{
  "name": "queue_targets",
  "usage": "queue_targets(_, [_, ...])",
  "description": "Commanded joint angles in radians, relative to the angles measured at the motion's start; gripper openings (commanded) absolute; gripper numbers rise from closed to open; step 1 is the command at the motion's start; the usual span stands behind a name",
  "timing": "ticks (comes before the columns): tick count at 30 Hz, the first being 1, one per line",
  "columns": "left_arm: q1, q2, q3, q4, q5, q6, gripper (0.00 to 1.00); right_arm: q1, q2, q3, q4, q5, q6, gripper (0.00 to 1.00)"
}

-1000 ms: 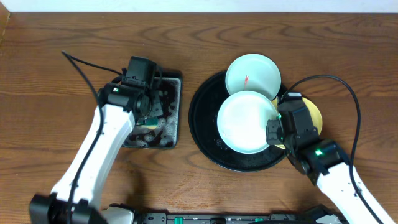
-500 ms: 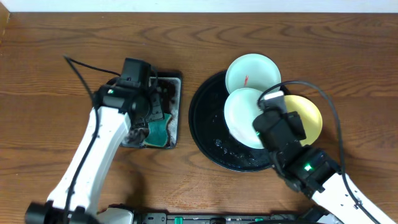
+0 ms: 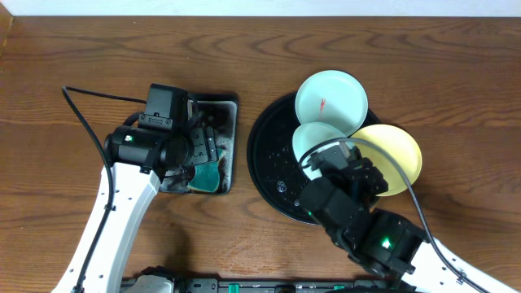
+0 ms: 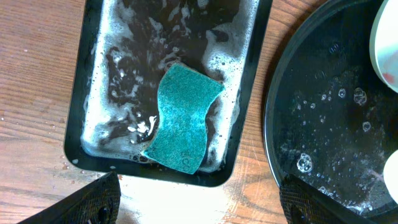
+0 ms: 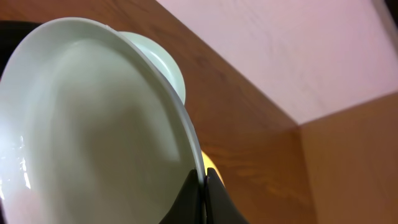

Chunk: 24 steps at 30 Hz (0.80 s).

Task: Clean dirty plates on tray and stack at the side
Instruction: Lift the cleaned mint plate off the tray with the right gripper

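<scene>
A pale mint plate [image 5: 93, 124] stands tilted on edge above the round black tray [image 3: 273, 167], and my right gripper [image 5: 202, 186] is shut on its rim. In the overhead view only part of that held plate [image 3: 312, 140] shows past my right gripper [image 3: 338, 163]. A second mint plate [image 3: 330, 98] with a red smear leans on the tray's far rim. The yellow plate [image 3: 396, 159] lies at the tray's right edge. My left gripper [image 4: 199, 208] hangs open above the near end of the soapy sponge tray [image 4: 78, 118], with nothing between its fingers [image 4: 93, 202].
A teal sponge [image 4: 183, 118] lies in suds inside the small rectangular sponge tray [image 3: 232, 146], left of the round tray [image 4: 323, 124], which is wet with bubbles. A black cable [image 3: 94, 96] trails left of my left arm. Bare wooden table surrounds both trays.
My left gripper has opened and let the sponge drop into the sponge tray. My right arm has lifted the mint plate off the tray and tipped it up on edge.
</scene>
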State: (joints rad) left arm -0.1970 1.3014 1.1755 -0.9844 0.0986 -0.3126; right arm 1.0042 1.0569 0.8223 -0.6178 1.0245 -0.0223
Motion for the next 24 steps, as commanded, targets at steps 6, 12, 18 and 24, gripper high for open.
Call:
queue_targets(6, [0.004,0.0,0.005,-0.002,-0.002,0.009,0.83,0.099,-0.011,0.027,0.076,0.201,-0.164,0.01])
queue_targets(12, [0.004,0.0,0.005,-0.002,-0.002,0.009,0.83,0.11,-0.011,0.027,0.095,0.206,-0.178,0.01])
queue_targets(18, [0.004,0.0,0.006,-0.002,-0.002,0.009,0.83,0.11,-0.011,0.027,0.095,0.206,-0.177,0.01])
queue_targets(24, [0.004,0.0,0.005,-0.002,-0.002,0.009,0.84,0.11,-0.011,0.027,0.095,0.206,-0.177,0.01])
